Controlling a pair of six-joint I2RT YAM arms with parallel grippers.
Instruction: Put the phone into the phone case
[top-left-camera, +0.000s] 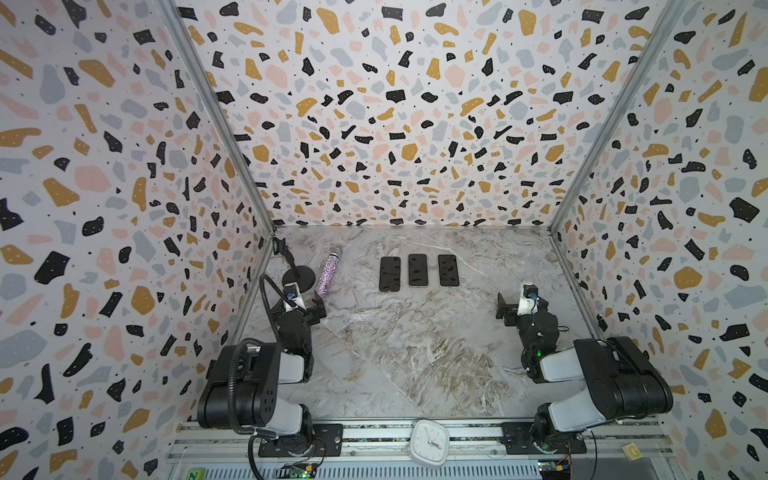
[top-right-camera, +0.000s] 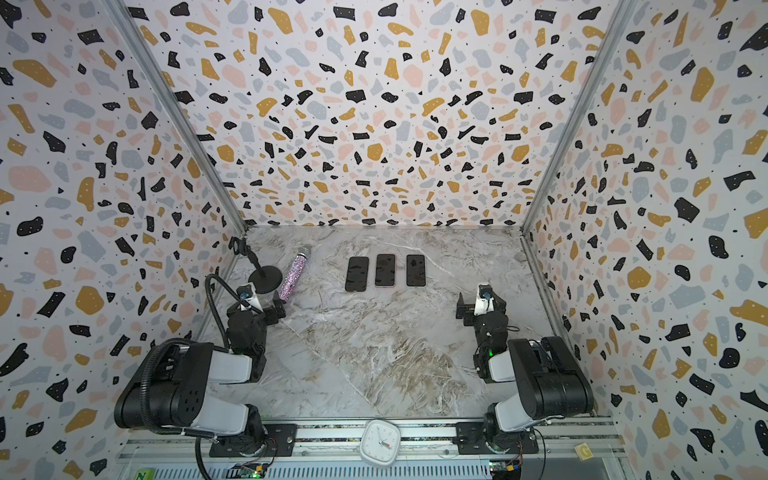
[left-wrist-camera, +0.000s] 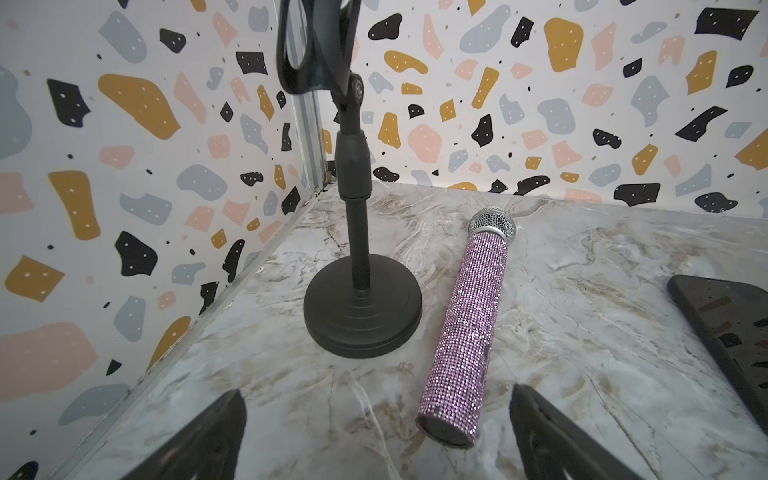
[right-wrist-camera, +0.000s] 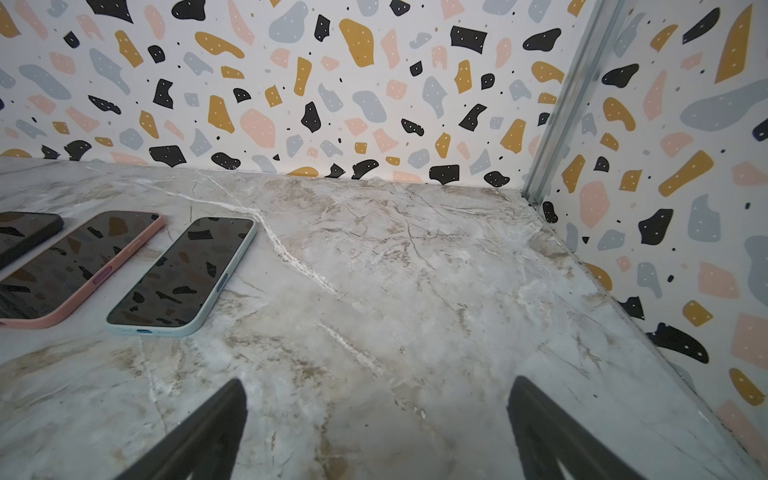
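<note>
Holding the left gripper (left-wrist-camera: 376, 390) and right gripper (right-wrist-camera: 376, 382) spread and empty, you leave the row of phones (top-left-camera: 417, 270) flat near the rhinestone microphone (top-left-camera: 328, 270), unobstructed for grasping.

A green tile (top-left-camera: 195, 474) at the left end of the front rail (top-left-camera: 374, 432) bears the letter N. A yellow tile (top-left-camera: 633, 451) at the right end bears a G (possibly a C). The numerals on the clock (top-left-camera: 430, 441) are too small to read.
</note>
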